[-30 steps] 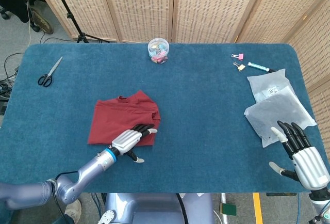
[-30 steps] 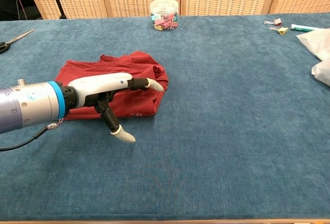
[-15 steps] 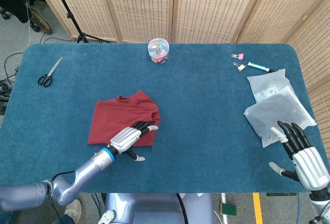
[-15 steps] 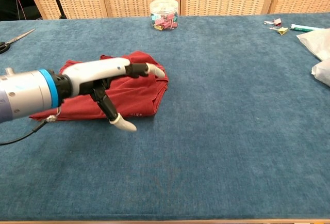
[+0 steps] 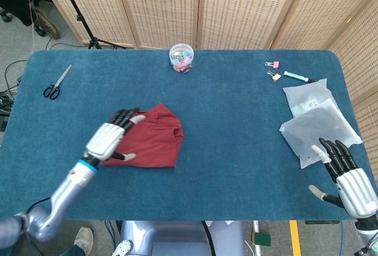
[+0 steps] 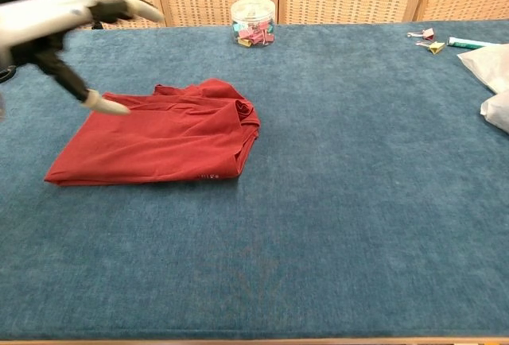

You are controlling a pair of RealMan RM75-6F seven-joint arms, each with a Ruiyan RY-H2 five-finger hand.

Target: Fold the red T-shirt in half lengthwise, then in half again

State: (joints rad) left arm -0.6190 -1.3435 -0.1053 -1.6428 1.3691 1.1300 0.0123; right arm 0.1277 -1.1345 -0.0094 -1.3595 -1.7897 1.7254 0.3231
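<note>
The red T-shirt [image 5: 153, 139] lies folded into a compact rectangle on the blue table [image 5: 236, 126], left of centre; the chest view shows the red T-shirt [image 6: 159, 142] whole, with a bunched collar at its right end. My left hand [image 5: 112, 137] hovers raised over the shirt's left edge, fingers spread, holding nothing; in the chest view the left hand [image 6: 60, 27] is at the top left, above the cloth. My right hand [image 5: 348, 179] hovers open at the table's right front corner, far from the shirt.
A jar of clips [image 5: 181, 57] stands at the back centre. Scissors [image 5: 56, 83] lie at the back left. Binder clips [image 5: 273, 70], a marker [image 5: 298, 77] and two plastic bags [image 5: 313, 120] occupy the right side, beside the right hand.
My left hand has lifted off the shirt's front right corner and swung left and up, now over the left edge. The shirt and right hand stay put.
</note>
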